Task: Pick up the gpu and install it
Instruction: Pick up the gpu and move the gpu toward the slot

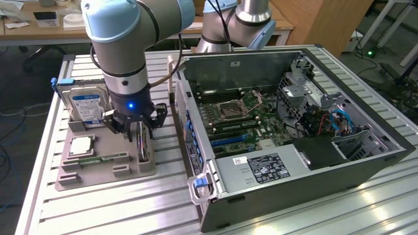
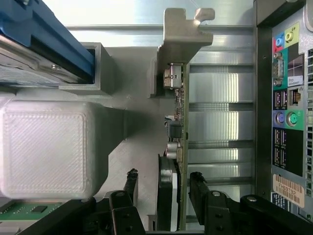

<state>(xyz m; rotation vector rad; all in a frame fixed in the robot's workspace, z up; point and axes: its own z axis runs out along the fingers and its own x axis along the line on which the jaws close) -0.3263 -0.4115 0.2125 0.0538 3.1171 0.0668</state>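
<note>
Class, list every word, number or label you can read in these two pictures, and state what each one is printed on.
"Pro": small label on the computer case's rear panel.
Sticker lower on that panel: blurred, unreadable.
Hard drive label: too small to read.
Power supply label: too small to read.

In the exterior view the hand (image 1: 138,131) covers the top of the gpu (image 1: 142,148), leaving us just a thin dark edge below the fingers. The arm (image 1: 124,73) hides the edge of the hard drive (image 1: 85,105) on the exterior view's right. In the wrist view the card runs off the picture's edge. The print on the power supply label (image 1: 265,167) is too small for us to read
</note>
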